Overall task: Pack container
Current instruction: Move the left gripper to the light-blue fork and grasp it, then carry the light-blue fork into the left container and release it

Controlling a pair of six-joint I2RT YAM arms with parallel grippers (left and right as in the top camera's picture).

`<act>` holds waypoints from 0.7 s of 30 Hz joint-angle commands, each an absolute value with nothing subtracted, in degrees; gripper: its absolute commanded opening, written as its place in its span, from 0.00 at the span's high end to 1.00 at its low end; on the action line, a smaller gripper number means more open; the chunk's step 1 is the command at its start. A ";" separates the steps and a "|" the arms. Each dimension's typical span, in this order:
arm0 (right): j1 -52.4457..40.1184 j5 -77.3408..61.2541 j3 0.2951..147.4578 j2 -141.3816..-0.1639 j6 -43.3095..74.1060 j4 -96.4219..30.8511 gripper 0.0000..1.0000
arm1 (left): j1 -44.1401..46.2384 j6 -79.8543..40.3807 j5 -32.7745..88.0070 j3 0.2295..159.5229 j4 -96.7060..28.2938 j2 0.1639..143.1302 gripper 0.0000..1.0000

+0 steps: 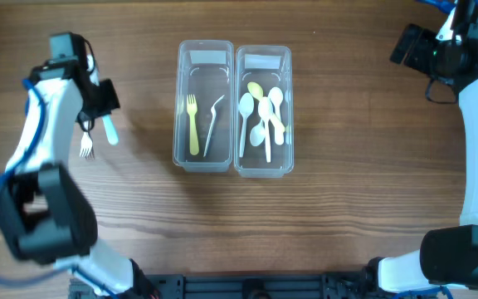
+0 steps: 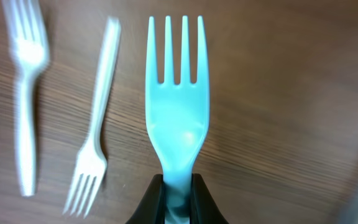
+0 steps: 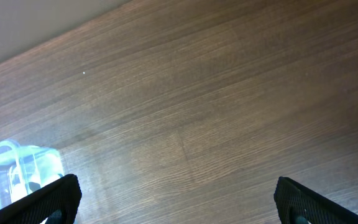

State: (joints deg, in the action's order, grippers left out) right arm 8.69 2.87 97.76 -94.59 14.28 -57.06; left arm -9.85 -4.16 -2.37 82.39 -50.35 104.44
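Observation:
Two clear containers stand side by side at mid table. The left container (image 1: 204, 158) holds a yellow fork (image 1: 192, 124) and a clear fork (image 1: 213, 123). The right container (image 1: 263, 169) holds several white and yellow spoons (image 1: 264, 116). My left gripper (image 1: 102, 104) is shut on a light blue fork (image 1: 109, 130), held above the table left of the containers. In the left wrist view the jaws (image 2: 179, 202) clamp the blue fork's (image 2: 178, 106) handle. My right gripper (image 1: 409, 43) is open and empty at the far right (image 3: 179, 208).
Two white forks (image 2: 27, 106) (image 2: 98, 124) lie on the wood table under the left gripper; one shows overhead (image 1: 86, 148). A container corner (image 3: 17, 171) shows at the left of the right wrist view.

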 commanded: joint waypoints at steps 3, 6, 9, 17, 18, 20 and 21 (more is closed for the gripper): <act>8.60 3.64 98.13 -94.83 15.03 -57.04 0.00 | -4.03 -5.58 10.63 83.92 -51.51 91.26 0.96; 8.60 3.64 98.13 -94.83 15.00 -57.04 0.00 | 1.69 -5.56 12.56 83.90 -52.23 89.19 0.96; 8.60 3.64 98.13 -94.83 15.03 -57.04 0.00 | 7.16 -5.58 12.56 83.77 -52.34 89.67 0.96; 8.60 3.64 98.13 -94.83 15.03 -57.04 0.00 | 16.64 -8.45 8.71 83.57 -51.18 97.62 0.96; 8.60 3.64 98.13 -94.83 15.03 -57.04 0.00 | 16.99 -8.64 8.71 83.57 -51.07 98.78 0.93; 8.60 3.64 98.13 -94.83 15.03 -57.04 0.00 | 17.67 -9.50 8.78 83.59 -50.41 101.91 0.65; 8.60 3.64 98.13 -94.83 15.05 -57.04 0.00 | 17.80 -9.47 9.19 83.59 -50.17 102.50 0.60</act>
